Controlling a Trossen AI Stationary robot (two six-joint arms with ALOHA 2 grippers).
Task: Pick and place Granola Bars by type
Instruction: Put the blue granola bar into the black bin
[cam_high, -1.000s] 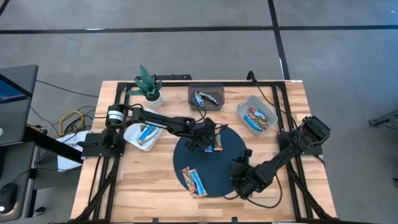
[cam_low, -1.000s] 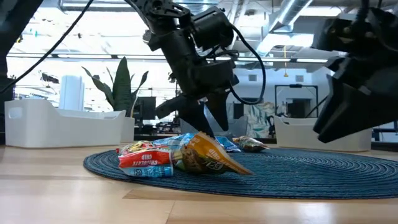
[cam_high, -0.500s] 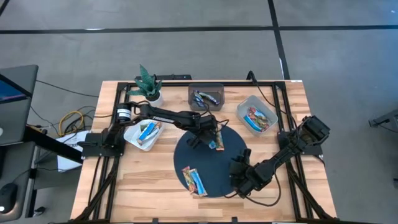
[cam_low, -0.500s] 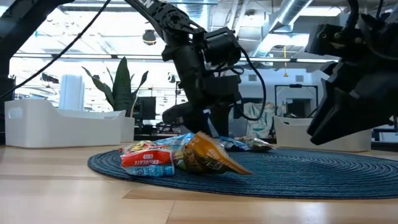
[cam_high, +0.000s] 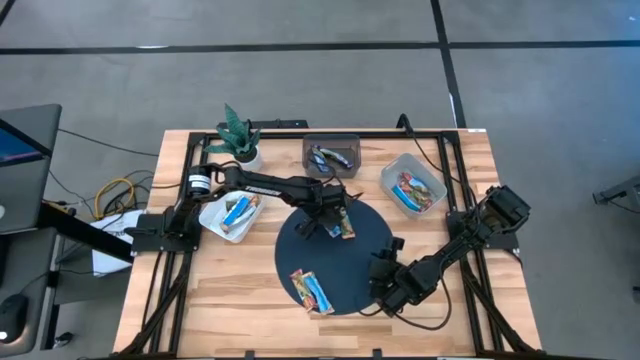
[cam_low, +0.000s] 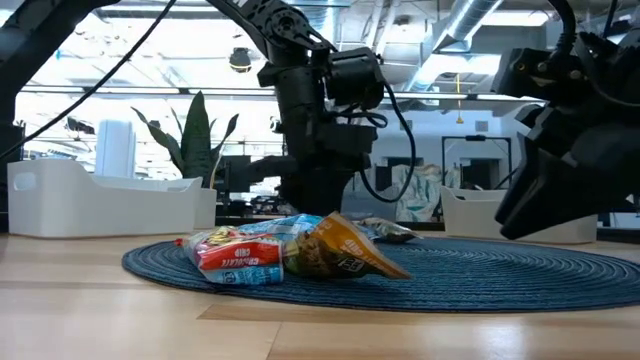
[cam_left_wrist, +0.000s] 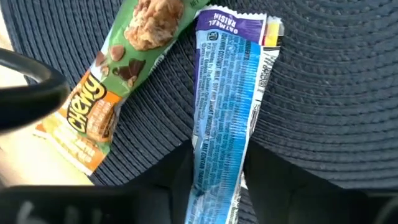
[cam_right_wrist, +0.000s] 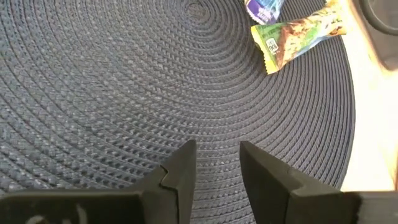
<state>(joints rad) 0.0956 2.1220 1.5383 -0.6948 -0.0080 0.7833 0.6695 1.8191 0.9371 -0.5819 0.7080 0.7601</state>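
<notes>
Granola Bars lie scattered across a round dark woven mat (cam_high: 330, 262) at the middle of a wooden table (cam_high: 240, 300). At the mat's far edge, the left gripper (cam_high: 333, 222) is lowered onto a blue bar (cam_left_wrist: 227, 106), its two dark fingers (cam_left_wrist: 277, 171) straddling the wrapper nearer its far end, spread on either side of it with the bar flat on the weave. Just beside that bar, almost touching, lies a green-and-orange bar (cam_left_wrist: 118, 81). Two more bars (cam_high: 311, 290) sit together at the mat's near-left edge (one red and blue, one orange-brown, as the low view shows). The right gripper (cam_right_wrist: 214, 168) hovers over bare mat near its right rim, fingers parted and holding nothing. Behind the mat stand three bins: a white tray (cam_high: 212, 224) at left holding a blue bar, a dark bin (cam_high: 331, 142) with silvery ones, and a clear bin (cam_high: 392, 170) at right with multicoloured ones. A potted plant (cam_high: 237, 135) stands at the far-left corner.
</notes>
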